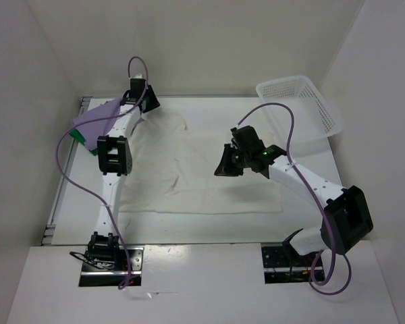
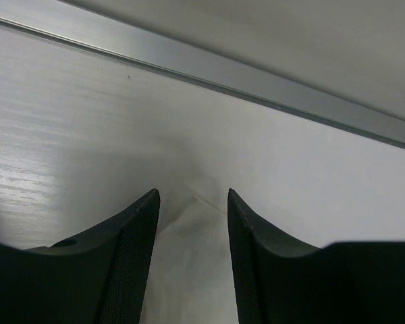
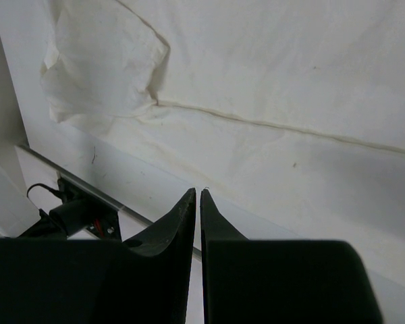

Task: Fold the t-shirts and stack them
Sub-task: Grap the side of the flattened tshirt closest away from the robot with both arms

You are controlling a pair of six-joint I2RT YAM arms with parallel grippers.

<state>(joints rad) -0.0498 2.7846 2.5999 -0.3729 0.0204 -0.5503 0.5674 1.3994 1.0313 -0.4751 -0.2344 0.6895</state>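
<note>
Three shirts: cream shirt [image 1: 202, 175] spread flat mid-tabletop [image 1: 209, 231]; lavender shirt [image 1: 94, 120] lies on green shirt [image 1: 77, 137] at the far-left corner.
Left pincer [image 2: 192, 196]: jaws apart, low over the cream shirt's far-left corner, nothing clamped.
Right pincer [image 3: 198, 192]: closed, empty, above the cream shirt's right half.
Progress: I judge two shirts stacked, cream not yet folded.
Left to do: fold cream, set it on the pile.

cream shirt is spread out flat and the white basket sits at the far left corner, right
No: the white basket sits at the far right corner, not the left, as the top external view shows. The cream shirt is spread out flat.
</note>
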